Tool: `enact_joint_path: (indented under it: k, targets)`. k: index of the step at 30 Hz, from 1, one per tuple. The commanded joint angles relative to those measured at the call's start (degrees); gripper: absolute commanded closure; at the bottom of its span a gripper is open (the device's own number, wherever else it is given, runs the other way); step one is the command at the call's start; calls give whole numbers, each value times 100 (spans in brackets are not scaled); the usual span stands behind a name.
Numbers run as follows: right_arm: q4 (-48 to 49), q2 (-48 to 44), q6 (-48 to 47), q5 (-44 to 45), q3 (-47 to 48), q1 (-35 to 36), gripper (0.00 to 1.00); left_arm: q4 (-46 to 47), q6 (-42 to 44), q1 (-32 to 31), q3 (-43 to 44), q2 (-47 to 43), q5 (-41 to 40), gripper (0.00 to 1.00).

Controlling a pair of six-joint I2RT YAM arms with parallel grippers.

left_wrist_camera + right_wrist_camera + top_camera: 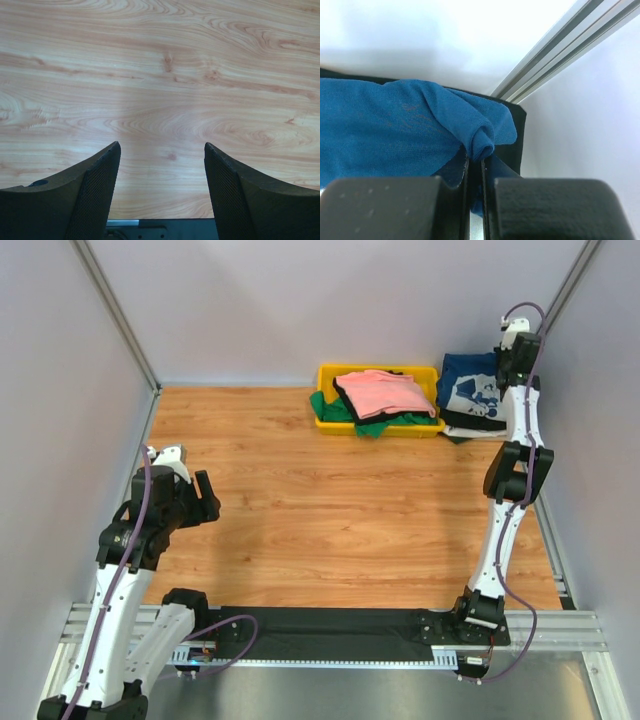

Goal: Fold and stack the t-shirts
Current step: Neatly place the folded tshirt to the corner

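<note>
A navy blue t-shirt (470, 388) with a white print lies folded at the back right corner, on top of a black t-shirt (462, 426). My right gripper (515, 352) is over its far right edge and is shut on a fold of the blue cloth (475, 131); the black shirt (517, 145) shows under it. A pink t-shirt (385, 390) lies on green (375, 425) and black ones in the yellow bin (330, 372). My left gripper (205, 502) is open and empty over bare wood at the left, its fingers (92, 195) wide apart.
White walls with aluminium posts (560, 47) close in the table on the left, back and right. The right arm (510, 490) stretches along the right wall. A black mat (330, 632) lies at the near edge between the arm bases.
</note>
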Motion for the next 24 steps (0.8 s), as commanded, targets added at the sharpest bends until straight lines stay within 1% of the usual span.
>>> enact_joint_path:
  k: [1,4,6,8,9,10,11,12,13,14,15,17,18,19,20,21,22,24]
  targets:
    - [790,91,-62,126,359,-62,100,102,-38,-16,-31,-4,-99,25]
    - [939,136,-115,-6,236,-71,100,93,-38,-16,-31,31,-108,25]
    - [1079,188,-115,64,139,-71,99,93,-47,-16,-31,40,-116,25]
    - [1194,206,-62,300,130,-71,85,85,-47,-16,-40,31,-125,25]
    - [1325,189,-18,432,113,-71,69,85,-47,-16,-32,23,-117,25]
    - [1387,171,43,790,139,-79,26,93,-38,-16,-23,5,-116,25]
    - [1414,119,148,924,165,-88,11,93,-38,-16,-31,-4,-108,25]
    - [1406,49,393,995,157,-114,4,93,-38,-16,-31,-21,-99,25]
    - [1414,-187,560,1118,43,-132,0,102,-38,-16,-31,-65,-99,25]
    - [1414,-346,745,1188,-54,-141,0,111,-29,-16,-40,-91,-99,25]
    - [1362,-783,1182,1180,-255,-158,0,94,-29,-16,-32,-118,-108,25]
    - [1361,-1329,1667,638,-1158,-185,0,93,-38,-8,-40,-206,-152,25]
    - [1431,-1854,2305,-52,-1493,-202,0,102,-38,-8,-40,-249,-160,25]
    - [1449,-2085,2590,-520,-2114,-237,0,94,-47,-8,-49,-259,-204,25]
    - [1484,-2297,2932,-890,-2398,-238,0,93,-56,-8,-40,-285,-222,25]
    - [1606,-2595,3170,-1590,-2645,-229,0,102,-56,-8,-40,-320,-222,25]
    - [1634,-2702,3547,-1841,-2891,-203,1,94,-56,1,-40,-338,-231,24]
    - [1634,-2956,3866,-2210,-3524,-167,2,93,-47,1,-40,-373,-222,24]
